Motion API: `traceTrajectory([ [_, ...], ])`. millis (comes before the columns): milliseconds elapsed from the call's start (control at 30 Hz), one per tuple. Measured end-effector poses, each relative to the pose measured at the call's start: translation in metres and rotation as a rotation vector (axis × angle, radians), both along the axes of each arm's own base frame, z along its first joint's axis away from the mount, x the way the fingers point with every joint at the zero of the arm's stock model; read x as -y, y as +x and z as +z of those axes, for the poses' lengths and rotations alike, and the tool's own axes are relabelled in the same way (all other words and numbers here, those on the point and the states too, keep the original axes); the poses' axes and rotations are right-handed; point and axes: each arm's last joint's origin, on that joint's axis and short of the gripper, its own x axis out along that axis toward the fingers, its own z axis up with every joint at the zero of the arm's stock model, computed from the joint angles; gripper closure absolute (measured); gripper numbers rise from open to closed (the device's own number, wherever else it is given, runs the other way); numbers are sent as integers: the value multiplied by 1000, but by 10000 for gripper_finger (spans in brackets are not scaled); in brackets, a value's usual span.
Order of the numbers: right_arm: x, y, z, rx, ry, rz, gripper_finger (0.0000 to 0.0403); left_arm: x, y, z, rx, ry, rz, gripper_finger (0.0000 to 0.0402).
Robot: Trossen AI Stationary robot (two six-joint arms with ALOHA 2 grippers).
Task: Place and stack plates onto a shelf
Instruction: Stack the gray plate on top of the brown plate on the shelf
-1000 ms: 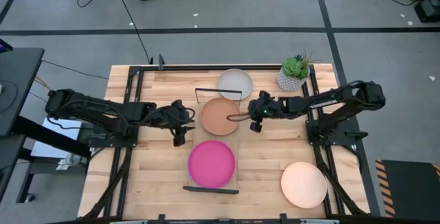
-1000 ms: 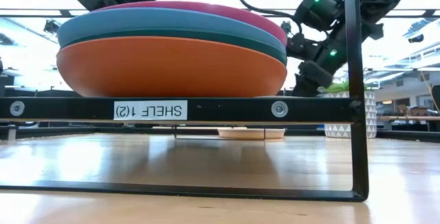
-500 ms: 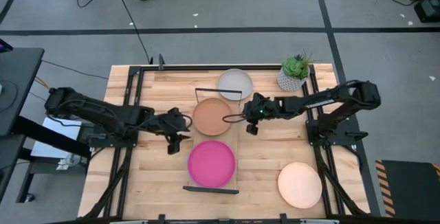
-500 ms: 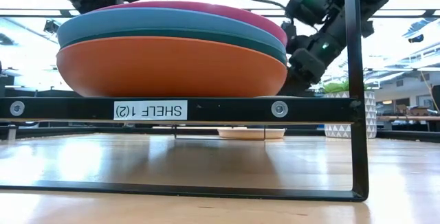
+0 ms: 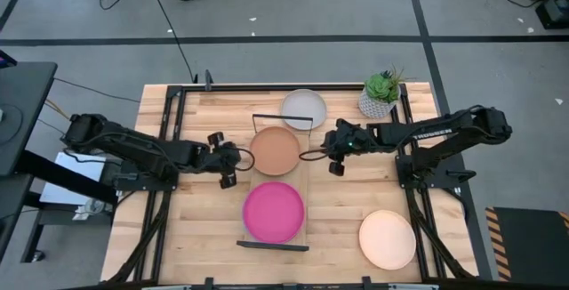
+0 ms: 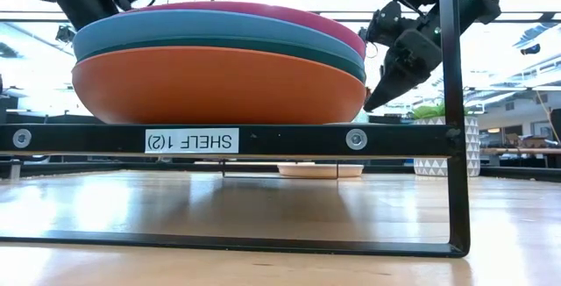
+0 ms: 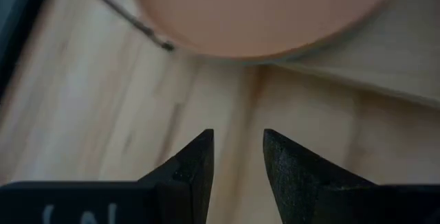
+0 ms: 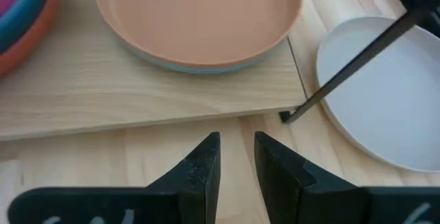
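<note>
My shelf (image 5: pixel 307 183) carries a magenta-topped stack (image 5: pixel 274 211) and, at its 12 o'clock, the tan plate (image 5: pixel 275 150). The white plate (image 5: pixel 304 108) and peach plate (image 5: pixel 387 239) lie flat on the table.

- The high view looks straight down from well above, taking in the whole tabletop (image 5: pixel 204 228), both arms and the floor around.
- The low view sits at tabletop height, very near the shelf (image 6: pixel 228 139) end, facing level across into the room behind.
- The left wrist view looks closely past its own pincer (image 7: pixel 237 157) at the tan-brown plate (image 7: pixel 268 11).
- The right wrist view looks past its own pincer (image 8: pixel 235 157) at that same plate (image 8: pixel 199 14), which the high view (image 5: pixel 274 150) also shows.
</note>
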Motion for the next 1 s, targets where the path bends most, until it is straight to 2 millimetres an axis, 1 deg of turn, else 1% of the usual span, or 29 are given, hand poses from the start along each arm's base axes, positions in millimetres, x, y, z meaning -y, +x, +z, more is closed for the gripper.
traceTrajectory([
  [100,0,-5,-2,-46,-2,-5,307,-5,7,-6,22,39,30,269],
  [233,2,-15,2,-83,-11,-49,307,-12,19,-16,42,82,31,269],
  [367,5,-23,5,-124,-45,-69,307,-16,28,-20,67,104,32,269],
  [467,15,-27,4,-173,-136,-70,307,-19,30,-21,68,114,28,269],
  [567,29,-24,3,-183,-199,-59,307,-19,30,-19,67,131,17,269],
  [667,45,-17,-1,-155,-205,-84,307,-18,28,-14,80,148,-5,269],
  [800,60,-8,-14,-173,-206,-50,303,-17,23,-1,124,159,-27,269],
  [900,69,-2,-23,-207,-186,-39,293,-17,18,10,166,161,-29,269],
  [1000,80,2,-28,-237,-156,-43,277,-17,12,23,224,144,-54,269],
])
